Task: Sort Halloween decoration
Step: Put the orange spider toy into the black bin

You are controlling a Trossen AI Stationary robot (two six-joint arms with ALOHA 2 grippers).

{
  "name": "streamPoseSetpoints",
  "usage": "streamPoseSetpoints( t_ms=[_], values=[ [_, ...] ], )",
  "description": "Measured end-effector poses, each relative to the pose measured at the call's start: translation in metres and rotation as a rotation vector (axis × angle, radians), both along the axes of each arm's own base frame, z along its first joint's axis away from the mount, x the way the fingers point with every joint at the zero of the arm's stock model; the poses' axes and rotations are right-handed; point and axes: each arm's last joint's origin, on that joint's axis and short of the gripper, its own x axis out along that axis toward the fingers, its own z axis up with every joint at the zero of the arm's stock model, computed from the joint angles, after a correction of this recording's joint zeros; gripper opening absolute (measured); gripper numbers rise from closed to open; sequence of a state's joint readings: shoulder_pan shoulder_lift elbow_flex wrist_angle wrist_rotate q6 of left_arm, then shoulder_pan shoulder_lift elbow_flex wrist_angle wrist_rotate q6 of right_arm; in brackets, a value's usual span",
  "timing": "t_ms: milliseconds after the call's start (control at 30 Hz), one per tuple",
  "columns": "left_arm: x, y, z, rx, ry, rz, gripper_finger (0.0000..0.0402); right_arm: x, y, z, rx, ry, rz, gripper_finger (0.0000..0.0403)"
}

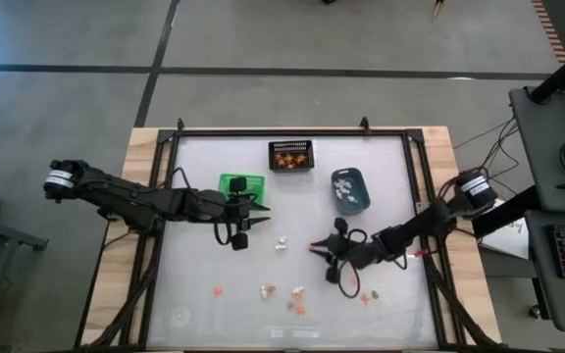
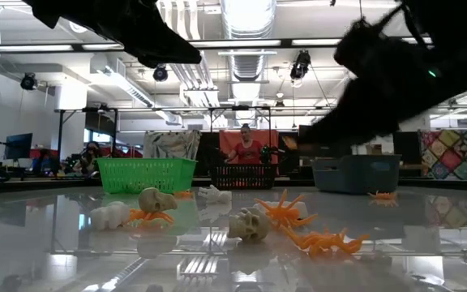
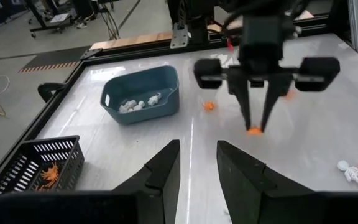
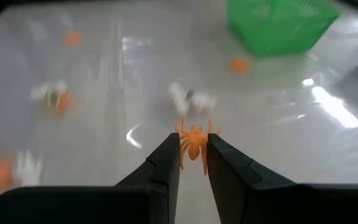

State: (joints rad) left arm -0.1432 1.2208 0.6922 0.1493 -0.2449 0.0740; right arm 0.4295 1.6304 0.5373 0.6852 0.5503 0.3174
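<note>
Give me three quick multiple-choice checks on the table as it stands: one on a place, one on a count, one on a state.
1. Where do the white trinkets already sorted lie?
A. green basket
B. blue-grey bin
C. black mesh bin

2. How many bins stand on the table?
A. two
B. three
C. four

3. What is between the right gripper's jaws?
A. an orange spider
B. a tan skull
C. nothing

Answers:
1 B, the left wrist view shows white trinkets inside the blue-grey bin.
2 B, the green basket, black mesh bin and blue-grey bin make three.
3 A, the right gripper has an orange spider between its jaws.
</note>
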Motion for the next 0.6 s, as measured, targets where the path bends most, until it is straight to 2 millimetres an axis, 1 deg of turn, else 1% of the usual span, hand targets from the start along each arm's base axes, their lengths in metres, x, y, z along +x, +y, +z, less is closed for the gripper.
streamPoseSetpoints(
  t_ms=[133,233,400,500,600],
  values=[
    [-0.002,0.0,0.004,0.013,-0.014,-0.001,0.0088,0.011,-0.019,0.028,-0.018,-0.083,-0.039,0.0068],
    [-0.004,0.001,0.007,0.017,-0.028,0.0,0.0088,0.023,-0.04,0.052,-0.042,-0.14,-0.052,0.0068],
    [-0.013,0.002,0.017,0.012,-0.055,0.0,0.0088,0.042,-0.087,0.084,-0.096,-0.134,-0.154,0.0068],
    [-0.021,0.003,0.023,0.011,-0.059,0.001,0.0088,0.05,-0.119,0.098,-0.127,-0.103,-0.244,0.0068],
    [-0.028,0.004,0.029,0.006,-0.074,0.002,0.0088,0.056,-0.152,0.105,-0.131,-0.087,-0.332,0.0068]
  ],
)
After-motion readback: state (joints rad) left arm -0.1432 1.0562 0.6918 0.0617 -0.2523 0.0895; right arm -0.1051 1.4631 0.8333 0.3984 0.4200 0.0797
